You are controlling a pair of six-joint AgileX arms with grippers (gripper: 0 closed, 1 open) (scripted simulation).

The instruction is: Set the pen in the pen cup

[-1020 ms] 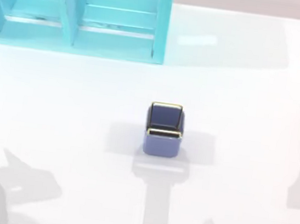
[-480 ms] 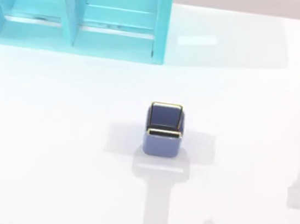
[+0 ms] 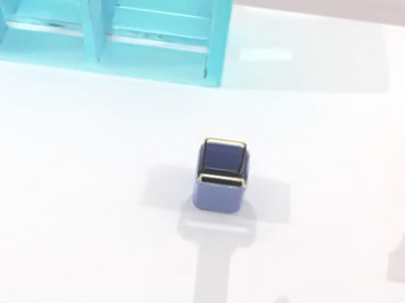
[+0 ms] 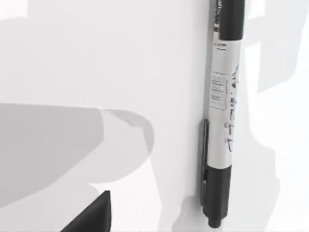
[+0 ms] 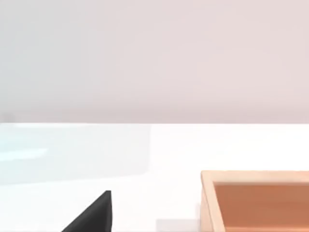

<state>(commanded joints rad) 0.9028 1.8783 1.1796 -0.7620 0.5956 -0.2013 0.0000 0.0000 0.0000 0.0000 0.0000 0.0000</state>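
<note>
— Pen [image 4: 222, 106], then: where does it lie?

— A slim marker-style pen with a white printed barrel, black ends and a dark clip, lying flat on the white counter [image 3: 69, 201] under the left wrist camera. Which part of the counter that is, I cannot tell.

— And the cup it belongs in?

— The small periwinkle-blue square pen cup [image 3: 221, 176] with rounded corners and a thin gold rim stands upright near the middle of the counter (dark blue inside, nothing visible in it). It sits well apart from the large turquoise shelf unit [image 3: 104, 15] at the counter's far left corner.

— What of the left end effector [image 4: 91, 215]?

— One black fingertip shows at the edge of the left wrist view, off to the side of the pen and not touching it. Whether the fingers are spread or together, I cannot tell.

— The right end effector [image 5: 91, 215]?

— Much the same: a single dark fingertip above the counter, with the corner of a light wooden box [image 5: 256, 198] near it. I cannot tell its state either.
</note>
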